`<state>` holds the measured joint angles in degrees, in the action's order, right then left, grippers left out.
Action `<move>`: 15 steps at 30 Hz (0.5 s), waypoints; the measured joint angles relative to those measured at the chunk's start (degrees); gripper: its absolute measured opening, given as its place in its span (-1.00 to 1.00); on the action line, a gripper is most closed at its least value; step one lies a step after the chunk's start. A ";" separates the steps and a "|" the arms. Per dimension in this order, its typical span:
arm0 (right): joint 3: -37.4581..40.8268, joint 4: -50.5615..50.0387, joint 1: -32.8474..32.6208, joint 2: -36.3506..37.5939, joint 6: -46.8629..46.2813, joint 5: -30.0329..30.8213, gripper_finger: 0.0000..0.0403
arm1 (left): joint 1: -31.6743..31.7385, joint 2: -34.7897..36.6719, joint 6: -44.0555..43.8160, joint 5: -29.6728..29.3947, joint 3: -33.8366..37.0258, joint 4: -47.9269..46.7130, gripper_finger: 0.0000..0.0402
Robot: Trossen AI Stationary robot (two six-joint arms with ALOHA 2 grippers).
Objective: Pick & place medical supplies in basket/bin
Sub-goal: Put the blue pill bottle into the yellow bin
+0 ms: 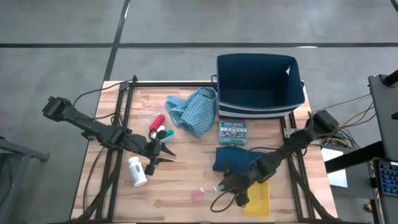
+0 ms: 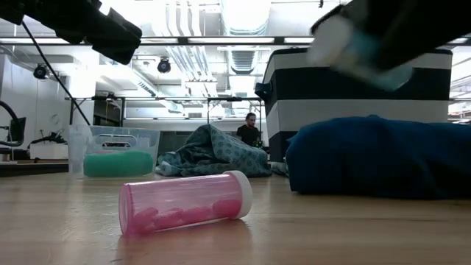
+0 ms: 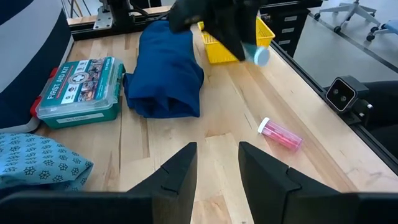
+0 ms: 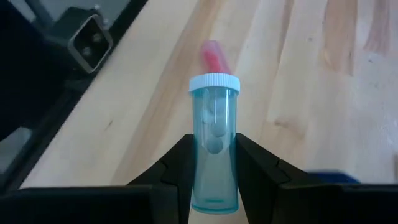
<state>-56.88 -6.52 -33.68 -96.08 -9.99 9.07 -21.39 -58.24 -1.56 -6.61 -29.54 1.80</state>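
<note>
My right gripper hovers over the near middle of the table, shut on a clear light-blue vial with a white cap. A pink vial lies on its side just ahead of it. Behind it the dark teal folded cloth lies flat. My left gripper is open and touches nothing. It is above the table beside the white pill bottle, which lies on its side. The red, green and white cylinders lie together. The light-blue patterned cloth is bunched near the bin. My right gripper pinches the blue vial's body between its two fingers. The vial lies along the fingers, and its capped end sticks out past their tips. The fingers slant in from the table's right, pointing toward its near left. The vial is lifted clear of the wood.
A first-aid box lies between the bin and the teal cloth. A yellow tray sits at the near right. Black frame rails run along the table's left and right sides. Bare wood shows near the front middle.
</note>
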 joint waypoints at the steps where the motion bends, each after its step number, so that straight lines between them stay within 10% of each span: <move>1: 0.00 -1.27 -0.34 1.09 -0.26 -0.08 -0.54 | 0.00 0.00 -0.02 0.00 0.00 0.00 -0.40; 15: -0.01 -20.20 -9.41 12.82 -24.55 1.82 -0.54 | -0.01 0.00 -0.02 0.00 0.00 -0.61 -0.40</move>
<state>-56.89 -26.72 -43.09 -83.25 -34.54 10.89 -21.39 -58.24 -1.58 -6.61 -29.54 1.19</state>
